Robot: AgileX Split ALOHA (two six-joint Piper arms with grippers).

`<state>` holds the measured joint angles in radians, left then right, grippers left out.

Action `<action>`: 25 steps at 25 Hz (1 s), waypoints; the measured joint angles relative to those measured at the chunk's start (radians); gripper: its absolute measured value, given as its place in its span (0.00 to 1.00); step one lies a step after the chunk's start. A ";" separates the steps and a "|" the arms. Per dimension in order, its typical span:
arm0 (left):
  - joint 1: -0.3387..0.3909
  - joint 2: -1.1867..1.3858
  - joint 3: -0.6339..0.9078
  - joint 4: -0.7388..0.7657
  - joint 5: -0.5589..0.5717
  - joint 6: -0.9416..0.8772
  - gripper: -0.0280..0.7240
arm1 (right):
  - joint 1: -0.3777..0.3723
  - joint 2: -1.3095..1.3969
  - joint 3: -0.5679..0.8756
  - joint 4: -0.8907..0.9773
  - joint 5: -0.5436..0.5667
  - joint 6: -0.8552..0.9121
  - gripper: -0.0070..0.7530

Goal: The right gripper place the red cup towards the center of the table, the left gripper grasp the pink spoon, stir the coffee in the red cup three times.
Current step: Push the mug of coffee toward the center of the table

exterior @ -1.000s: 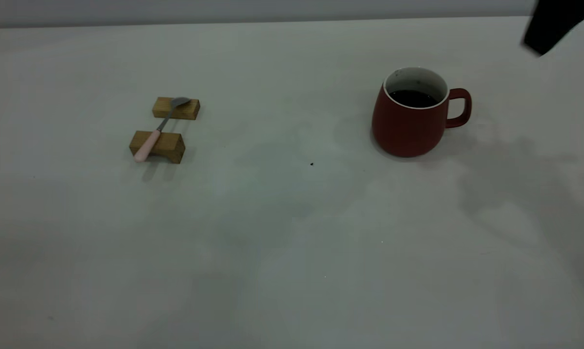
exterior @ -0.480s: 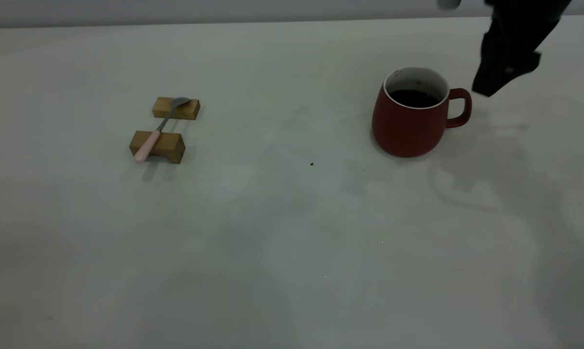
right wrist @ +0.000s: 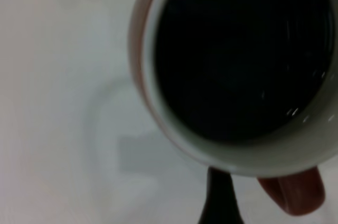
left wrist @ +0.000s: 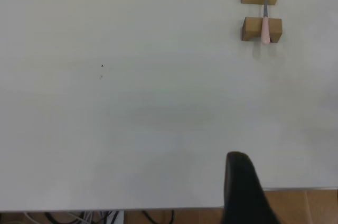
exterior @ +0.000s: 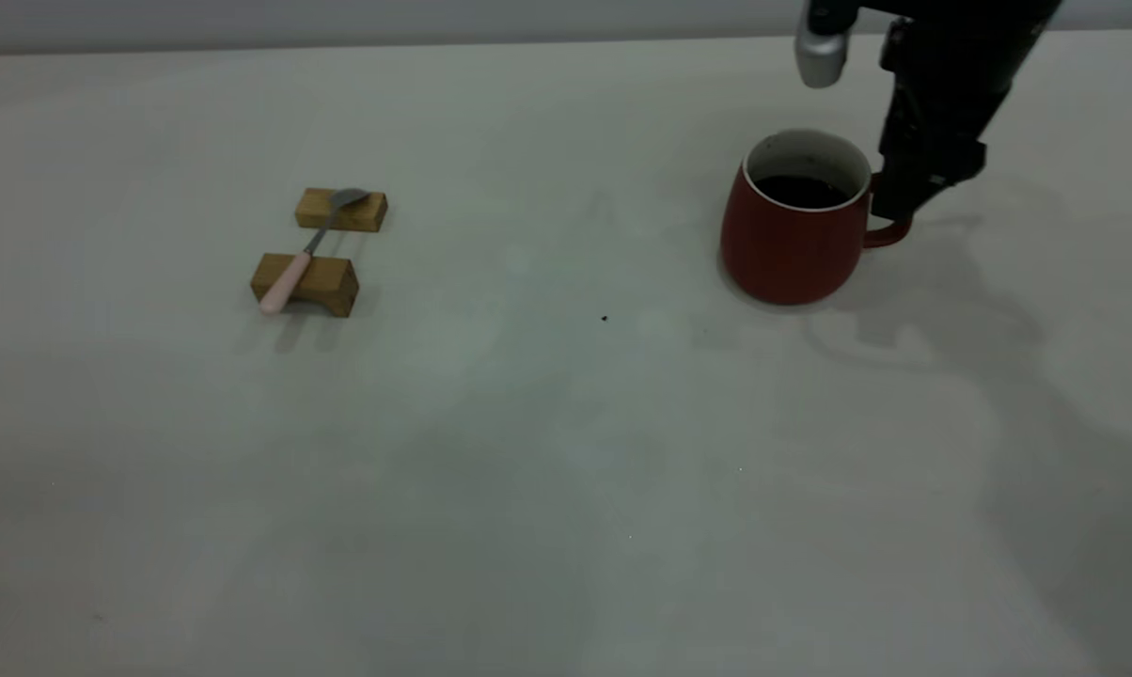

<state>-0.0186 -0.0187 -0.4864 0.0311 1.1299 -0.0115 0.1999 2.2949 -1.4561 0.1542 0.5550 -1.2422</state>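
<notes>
The red cup (exterior: pixel 790 246) stands at the right of the table (exterior: pixel 566 451), with dark coffee (exterior: pixel 799 191) inside and its handle (exterior: pixel 890 235) pointing right. My right gripper (exterior: pixel 904 199) has come down right at that handle, open; one finger (right wrist: pixel 219 198) sits next to the handle (right wrist: pixel 293 192) just outside the rim. Far to the left, the pink spoon (exterior: pixel 295 263) lies across two wooden blocks, bowl on the far one. My left gripper (left wrist: pixel 240 182) hangs over the table's edge, far from the pink spoon (left wrist: pixel 265 22).
The two wooden blocks (exterior: pixel 340 210) (exterior: pixel 305 283) hold the spoon off the tabletop. A small dark speck (exterior: pixel 605 319) marks the middle of the table. Brown floor (left wrist: pixel 306 208) and cables show beyond the table edge in the left wrist view.
My right arm has swung down from the upper right corner to the cup's handle. The cup, spoon and blocks have not moved.
</notes>
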 joint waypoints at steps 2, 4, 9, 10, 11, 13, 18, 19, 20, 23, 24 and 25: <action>0.000 0.000 0.000 0.000 0.000 0.000 0.69 | 0.000 0.019 -0.028 0.000 0.028 -0.005 0.79; 0.000 0.000 0.000 0.000 0.000 0.000 0.69 | 0.000 0.039 -0.048 0.003 0.049 -0.014 0.79; 0.000 0.000 0.000 0.000 0.000 0.000 0.69 | 0.024 0.059 -0.053 0.010 0.059 -0.036 0.79; 0.000 0.000 0.000 0.000 0.000 0.000 0.69 | 0.036 0.061 -0.054 0.011 0.057 -0.038 0.79; 0.000 0.000 0.000 0.000 0.000 0.000 0.69 | 0.044 0.061 -0.055 0.013 0.053 -0.042 0.79; 0.000 0.000 0.000 0.000 0.000 0.000 0.69 | 0.067 0.063 -0.058 0.024 0.050 -0.044 0.79; 0.000 0.000 0.000 0.000 0.000 0.000 0.69 | 0.106 0.069 -0.059 0.072 0.036 -0.047 0.79; 0.000 0.000 0.000 0.000 0.000 0.000 0.69 | 0.112 0.072 -0.059 0.081 0.032 -0.047 0.79; 0.000 0.000 0.000 0.000 0.000 0.000 0.69 | 0.117 0.075 -0.060 0.090 0.026 -0.047 0.79; 0.000 0.000 0.000 0.000 0.000 0.000 0.69 | 0.136 0.077 -0.060 0.133 0.006 -0.047 0.79; 0.000 0.000 0.000 0.000 0.000 0.000 0.69 | 0.144 0.078 -0.060 0.153 -0.002 -0.047 0.79; 0.000 0.000 0.000 0.000 0.000 0.000 0.69 | 0.152 0.081 -0.060 0.172 -0.014 -0.047 0.79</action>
<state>-0.0186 -0.0187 -0.4864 0.0311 1.1299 -0.0115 0.3522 2.3763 -1.5163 0.3259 0.5406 -1.2889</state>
